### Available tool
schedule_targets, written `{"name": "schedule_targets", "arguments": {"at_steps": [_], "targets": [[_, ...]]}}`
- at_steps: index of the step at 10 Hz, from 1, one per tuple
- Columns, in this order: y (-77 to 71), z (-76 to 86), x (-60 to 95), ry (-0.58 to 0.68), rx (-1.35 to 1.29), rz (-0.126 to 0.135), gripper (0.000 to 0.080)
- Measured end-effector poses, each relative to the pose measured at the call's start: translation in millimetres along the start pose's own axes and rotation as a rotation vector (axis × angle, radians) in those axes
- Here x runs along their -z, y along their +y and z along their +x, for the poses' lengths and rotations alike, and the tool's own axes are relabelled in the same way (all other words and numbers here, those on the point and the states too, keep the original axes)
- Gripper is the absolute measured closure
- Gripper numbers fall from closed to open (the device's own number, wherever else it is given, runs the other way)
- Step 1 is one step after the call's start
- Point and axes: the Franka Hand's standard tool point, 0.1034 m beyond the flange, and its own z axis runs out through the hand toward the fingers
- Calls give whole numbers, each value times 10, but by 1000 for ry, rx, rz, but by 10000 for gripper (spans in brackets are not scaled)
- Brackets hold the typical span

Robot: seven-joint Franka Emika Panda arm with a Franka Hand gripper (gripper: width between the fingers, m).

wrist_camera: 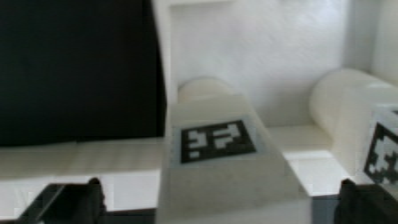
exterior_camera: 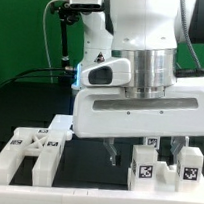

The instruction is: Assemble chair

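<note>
Low exterior, close wrist, shared chair [exterior_camera: 145, 166] [wrist_camera: 217, 150]

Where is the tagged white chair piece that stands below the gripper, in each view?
Exterior view: the tagged chair piece stands low, toward the exterior view's right, just under the open gripper.
Wrist view: it rises in the middle of the picture, between the dark fingertips, touching neither.
Shared landmark: the second tagged piece beside it.

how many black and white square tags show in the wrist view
2. One tag is on the sloped white chair piece; the second tag is on the rounded piece beside it, cut off at the picture's edge. Others may be hidden.
</note>
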Motion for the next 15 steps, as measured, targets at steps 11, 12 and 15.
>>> {"name": "schedule_targets", "arguments": {"at_steps": [11, 12, 15], "targets": [[-19, -22, 19, -20, -1301, -1, 514], [-31, -20, 21, -19, -1441, 0, 514], [16, -65, 2, -12, -1687, -12, 512]]}}
